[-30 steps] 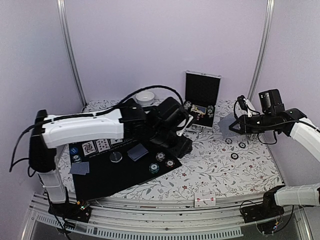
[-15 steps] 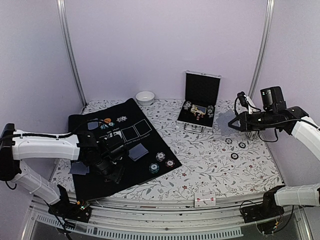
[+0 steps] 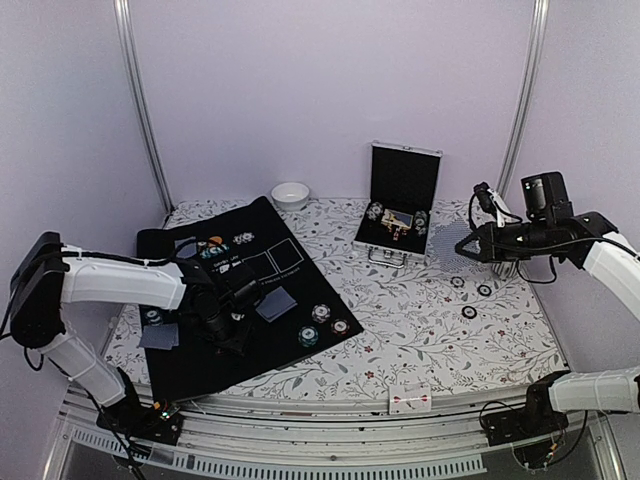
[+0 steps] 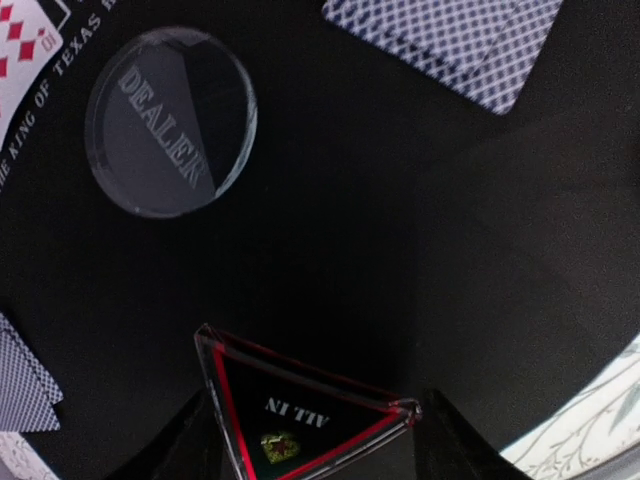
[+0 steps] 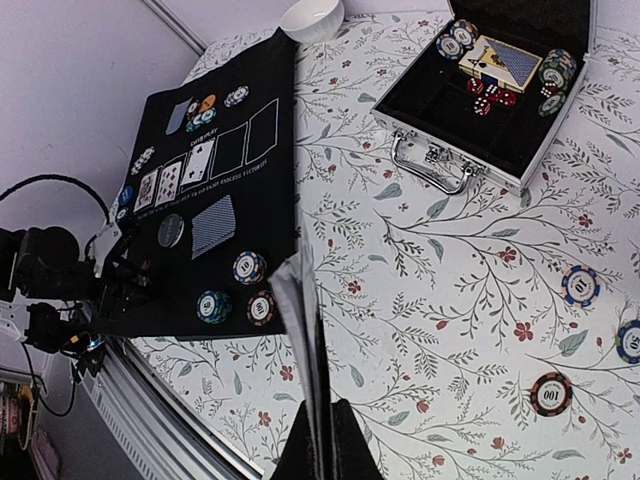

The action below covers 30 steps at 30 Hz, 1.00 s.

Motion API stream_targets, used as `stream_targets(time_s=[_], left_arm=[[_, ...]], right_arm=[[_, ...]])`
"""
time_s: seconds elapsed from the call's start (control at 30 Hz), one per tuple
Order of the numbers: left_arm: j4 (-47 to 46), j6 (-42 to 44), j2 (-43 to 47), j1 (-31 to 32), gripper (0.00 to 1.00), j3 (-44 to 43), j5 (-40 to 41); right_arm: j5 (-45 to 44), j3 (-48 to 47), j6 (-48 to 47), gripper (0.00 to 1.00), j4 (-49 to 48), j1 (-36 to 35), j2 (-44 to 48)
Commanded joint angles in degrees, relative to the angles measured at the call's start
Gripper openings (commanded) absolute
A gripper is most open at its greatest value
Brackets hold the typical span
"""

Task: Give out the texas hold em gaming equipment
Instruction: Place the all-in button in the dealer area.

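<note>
light: even, diffuse | shadows: soft | glare: sheen on button [image 4: 170, 120]

Matt black mat [image 4: 400, 250]; glossy plastic marker [image 4: 290, 405] (red-edged).

place: robot lab booth | evidence: plain lilac walls [image 3: 300, 80], aluminium frame posts [image 3: 140, 100], floral-cloth table [image 3: 430, 340]

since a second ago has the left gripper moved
Yes. The left gripper, jaws on the triangular marker, has swung left from beside the silver-edged case to the near-left part of the black mat.
</note>
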<state>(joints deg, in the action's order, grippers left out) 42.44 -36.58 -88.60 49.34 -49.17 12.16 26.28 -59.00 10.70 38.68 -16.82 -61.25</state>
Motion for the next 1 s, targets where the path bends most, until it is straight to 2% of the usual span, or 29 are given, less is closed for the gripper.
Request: stream_targets(time_s=[0.0, 0.23, 0.37, 0.57, 0.67, 0.73, 0.83, 0.9, 0.97], left_arm=[[-5.51, 2.97, -1.34, -0.85, 0.62, -3.12, -0.34], [-4.25, 5.15, -6.03, -1.13, 0.7, -3.61, -4.23], [-3.12, 5.67, -5.79, -1.2, 0.97, -3.82, -4.27], [5.94, 7.97, 0.77, -0.69, 0.98, -16.13, -2.44], [7.69, 11.46, 4.9, -0.24, 0.98, -23.73, -1.85], [3.69, 15.4, 7.84, 0.11, 0.98, -25.49, -4.65], [-8.89, 20.49, 11.63, 0.06, 0.96, -22.32, -15.45], [-22.79, 21.34, 13.63, 0.14, 0.89, -17.79, -23.63], [-33.69, 21.83, 14.76, 0.22, 0.77, -13.45, -32.41]], right_arm=[[0.37, -2.55, 0.2, 0.02, 0.49, 0.09, -0.42], [0.66, -3.87, 0.91, 0.02, 0.51, 0.1, -1.04], [2.55, -5.15, 1.9, 0.02, 0.52, 0.03, -2.07], [3.13, -7.5, 3.04, 0.02, -1.27, -4.84, -4.84], [6.87, -8.05, 2.86, 0.02, -4.98, -8.6, -6.68], [10.42, -7.91, 2.9, 0.02, -8.71, -10.67, -7.74], [16.46, -7.41, 2.67, 0.02, -14.0, -12.76, -9.96], [21.17, -6.03, 2.91, 0.02, -18.66, -13.47, -11.06], [24.69, -4.46, 3.54, 0.02, -23.52, -14.41, -11.89]])
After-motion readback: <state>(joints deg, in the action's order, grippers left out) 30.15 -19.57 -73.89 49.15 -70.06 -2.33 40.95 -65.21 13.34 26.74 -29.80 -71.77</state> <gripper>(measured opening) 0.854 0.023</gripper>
